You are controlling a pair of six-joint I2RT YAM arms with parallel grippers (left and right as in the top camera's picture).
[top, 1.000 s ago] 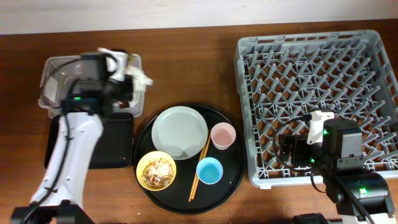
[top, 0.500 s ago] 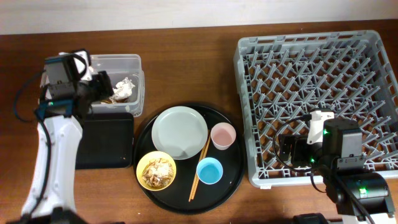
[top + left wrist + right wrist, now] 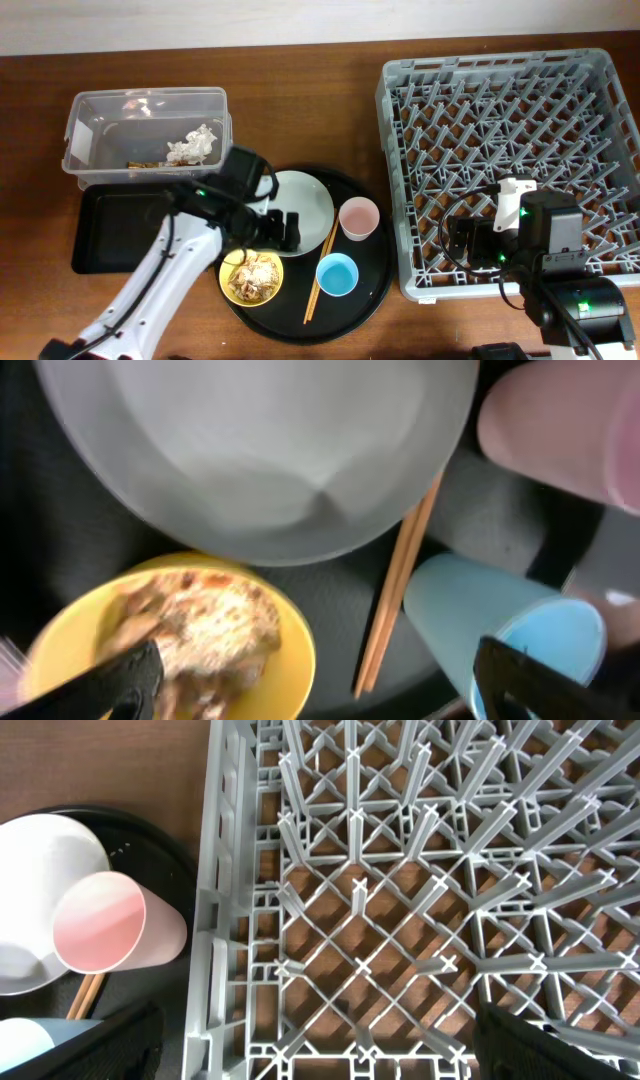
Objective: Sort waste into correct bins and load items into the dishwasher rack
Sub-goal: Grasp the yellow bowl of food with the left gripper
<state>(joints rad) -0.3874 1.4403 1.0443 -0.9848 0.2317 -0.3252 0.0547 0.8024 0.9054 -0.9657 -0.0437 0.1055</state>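
The left gripper (image 3: 315, 678) is hanging low over the round black tray (image 3: 335, 585), its dark fingers (image 3: 105, 682) showing at the two bottom corners, spread wide with nothing between them. The pale grey plate (image 3: 260, 450) is filling the top of the frame. The yellow bowl (image 3: 292, 660) is sitting at lower left, just beside the plate, holding tan food scraps (image 3: 200, 625). The chopsticks (image 3: 395, 600) are lying together, slanting down from the plate's edge. The light blue cup (image 3: 480, 622) is standing to their right, and the pink cup (image 3: 560, 430) is showing blurred at upper right.
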